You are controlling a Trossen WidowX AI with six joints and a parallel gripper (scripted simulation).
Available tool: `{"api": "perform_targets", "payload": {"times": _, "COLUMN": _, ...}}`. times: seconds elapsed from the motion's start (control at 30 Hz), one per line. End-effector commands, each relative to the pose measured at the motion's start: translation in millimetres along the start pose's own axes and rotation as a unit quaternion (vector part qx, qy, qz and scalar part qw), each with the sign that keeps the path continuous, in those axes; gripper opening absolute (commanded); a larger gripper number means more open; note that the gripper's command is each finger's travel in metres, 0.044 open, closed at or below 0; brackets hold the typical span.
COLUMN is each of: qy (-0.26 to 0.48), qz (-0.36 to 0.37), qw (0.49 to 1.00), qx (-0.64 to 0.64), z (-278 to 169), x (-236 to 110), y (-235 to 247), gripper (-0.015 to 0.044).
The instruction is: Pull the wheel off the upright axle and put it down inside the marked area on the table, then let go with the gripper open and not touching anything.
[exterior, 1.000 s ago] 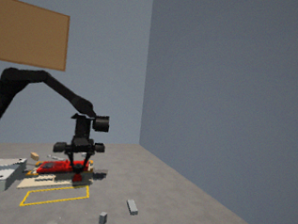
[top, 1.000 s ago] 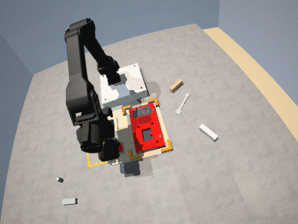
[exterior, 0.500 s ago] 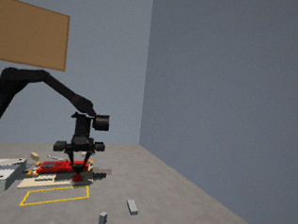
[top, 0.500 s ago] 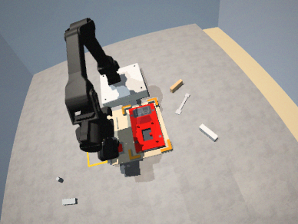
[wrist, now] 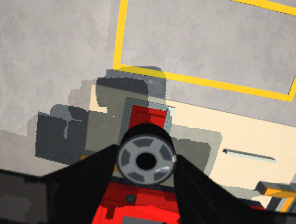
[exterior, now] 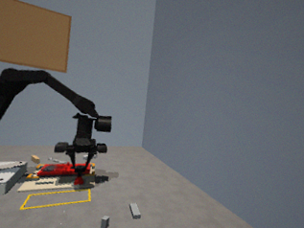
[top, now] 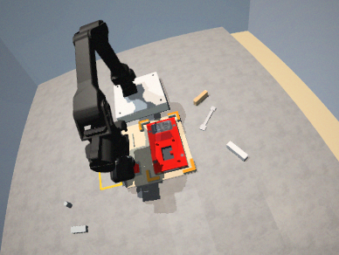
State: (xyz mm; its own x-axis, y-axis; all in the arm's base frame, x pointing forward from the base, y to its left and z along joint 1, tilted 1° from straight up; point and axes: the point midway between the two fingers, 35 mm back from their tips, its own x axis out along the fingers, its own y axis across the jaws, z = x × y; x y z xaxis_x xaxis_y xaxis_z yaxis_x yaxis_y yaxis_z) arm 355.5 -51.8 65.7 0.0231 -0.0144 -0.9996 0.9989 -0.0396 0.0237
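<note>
The black six-joint arm (exterior: pixel 27 81) rises from its base at the left of the exterior view, bends at a high elbow and slopes down to a wrist that points straight at the table, with the black parallel-jaw gripper (wrist: pixel 146 161) hanging just above a small red stand beside the red flat car-shaped body (top: pixel 166 146). The gripper is clamped on the small grey wheel with a black tyre and dark hub hole (wrist: pixel 146 160), one black finger (wrist: pixel 95 175) pressing on each side of the tyre. The wheel sits over the small red stand beside the red body, above a cream rectangular board (top: pixel 185 150); whether it is off the axle cannot be told. Beyond it on the grey table (top: pixel 262 196) lies one yellow-outlined rectangular marked area (wrist: pixel 205 42), with the wheel outside its border. Counted from the top view: one white square base plate (top: pixel 146 89) under the arm, one tan wooden block (top: pixel 201 97), one white dog-bone-shaped bar (top: pixel 208 118), one white rectangular block (top: pixel 237 150), one pale grey block (top: pixel 79 229) and one small dark grey cube (top: pixel 67 203).
</note>
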Motion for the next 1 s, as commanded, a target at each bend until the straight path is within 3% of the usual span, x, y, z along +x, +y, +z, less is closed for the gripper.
{"api": "perform_targets", "payload": {"times": 0.0, "qy": -0.001, "qz": 0.005, "qw": 1.0, "qx": -0.001, "z": 0.2, "x": -5.7, "y": 1.4, "gripper": 0.0}}
{"api": "perform_targets", "payload": {"times": 0.97, "qy": -0.001, "qz": 0.005, "qw": 1.0, "qx": -0.001, "z": 0.1, "x": -27.5, "y": 0.6, "gripper": 0.0}}
